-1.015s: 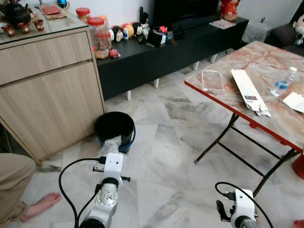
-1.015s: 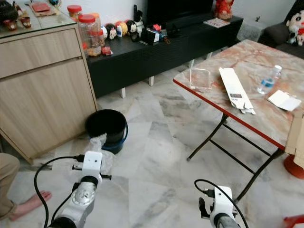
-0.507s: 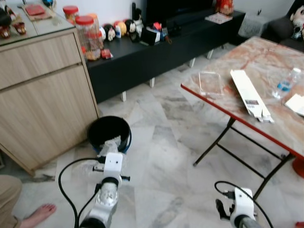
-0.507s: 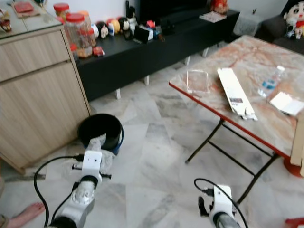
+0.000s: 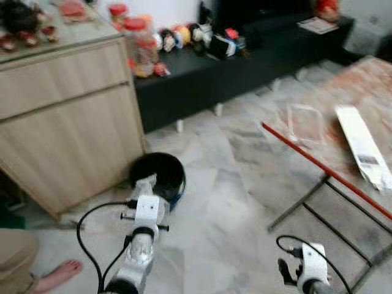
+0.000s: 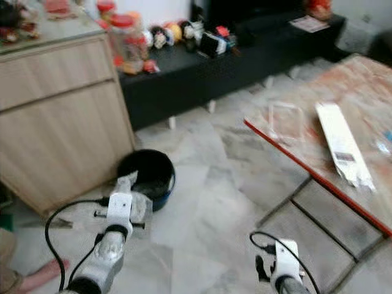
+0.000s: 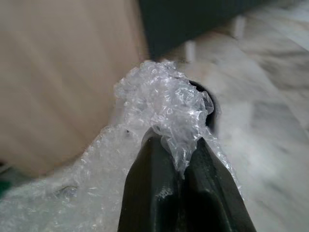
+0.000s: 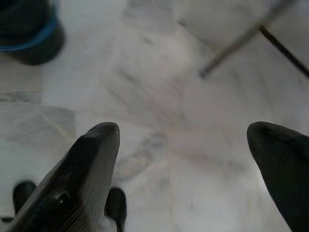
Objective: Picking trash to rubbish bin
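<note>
The left end effector [image 7: 181, 166], pinching bubble wrap [image 7: 161, 108], sits just below the bin [image 5: 157, 173] at centre-left; right end effector [image 8: 186, 159] spread.

Clear bubble wrap [image 7: 164, 108] between black jaws; a black bin [image 5: 157, 174] with a blue band on grey-veined white marble floor [image 5: 233, 202]; red-edged marbled surface [image 5: 331, 174].
</note>
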### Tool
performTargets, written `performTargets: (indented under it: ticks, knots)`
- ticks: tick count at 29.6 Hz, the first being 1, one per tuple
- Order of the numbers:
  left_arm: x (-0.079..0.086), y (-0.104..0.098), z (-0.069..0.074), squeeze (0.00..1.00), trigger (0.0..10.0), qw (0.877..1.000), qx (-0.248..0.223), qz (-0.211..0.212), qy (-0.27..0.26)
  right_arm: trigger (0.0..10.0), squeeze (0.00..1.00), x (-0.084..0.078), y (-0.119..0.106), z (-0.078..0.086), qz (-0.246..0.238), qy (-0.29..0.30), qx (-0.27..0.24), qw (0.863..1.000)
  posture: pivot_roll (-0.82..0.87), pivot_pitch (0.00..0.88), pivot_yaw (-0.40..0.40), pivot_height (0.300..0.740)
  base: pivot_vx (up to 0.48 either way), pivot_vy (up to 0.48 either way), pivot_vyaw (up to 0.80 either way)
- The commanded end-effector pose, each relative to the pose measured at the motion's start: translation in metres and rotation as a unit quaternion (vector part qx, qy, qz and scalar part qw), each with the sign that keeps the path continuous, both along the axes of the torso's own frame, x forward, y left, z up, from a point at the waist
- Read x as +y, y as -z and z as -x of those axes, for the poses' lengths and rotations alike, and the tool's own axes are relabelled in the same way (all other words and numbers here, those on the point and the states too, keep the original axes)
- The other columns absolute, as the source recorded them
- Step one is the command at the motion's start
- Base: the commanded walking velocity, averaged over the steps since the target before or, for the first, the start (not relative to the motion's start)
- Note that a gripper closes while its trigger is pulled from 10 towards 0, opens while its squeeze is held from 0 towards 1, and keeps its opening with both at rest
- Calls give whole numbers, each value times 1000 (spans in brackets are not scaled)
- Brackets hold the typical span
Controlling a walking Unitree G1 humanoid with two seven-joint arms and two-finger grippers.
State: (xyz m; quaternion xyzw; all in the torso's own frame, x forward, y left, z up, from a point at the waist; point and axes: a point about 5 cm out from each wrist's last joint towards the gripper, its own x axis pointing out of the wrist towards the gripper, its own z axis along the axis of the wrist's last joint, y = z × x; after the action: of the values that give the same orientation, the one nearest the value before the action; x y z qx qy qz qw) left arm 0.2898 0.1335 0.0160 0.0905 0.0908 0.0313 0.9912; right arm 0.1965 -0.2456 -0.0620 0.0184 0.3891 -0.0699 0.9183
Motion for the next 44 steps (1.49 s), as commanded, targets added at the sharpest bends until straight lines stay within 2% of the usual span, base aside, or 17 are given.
performTargets:
  ticks: [1, 16, 20, 32, 37, 44]
  knots:
    - [10, 5, 4, 0, 10000, 1000, 14, -7, -14, 10000, 0, 4, -1, -3, -9, 6, -7, 1000, -82, 117, -102, 740, 480, 0, 0]
    - [10, 4, 2, 0, 10000, 1000, 12, -8, -13, 10000, 0, 4, 0, -3, -17, 15, -6, 1000, -81, 119, -101, 740, 480, 0, 0]
    - [9, 4, 2, 0, 10000, 1000, 13, -8, -10, 10000, 0, 4, 0, -2, -17, 16, -5, 1000, -83, 119, -98, 740, 480, 0, -800]
    - [9, 4, 3, 0, 10000, 1000, 13, -10, -7, 10000, 0, 5, 0, -3, -16, 15, -11, 1000, -80, 115, -91, 740, 480, 0, 0]
    - [9, 4, 3, 0, 10000, 1000, 13, -10, -7, 10000, 0, 6, -2, -7, -17, 9, -18, 1000, -79, 116, -91, 740, 480, 0, 0]
    - [7, 7, 4, 0, 10000, 1000, 23, -8, 11, 10000, 0, 5, -14, -25, -40, -7, -44, 998, -80, 125, -89, 740, 228, 0, 0]
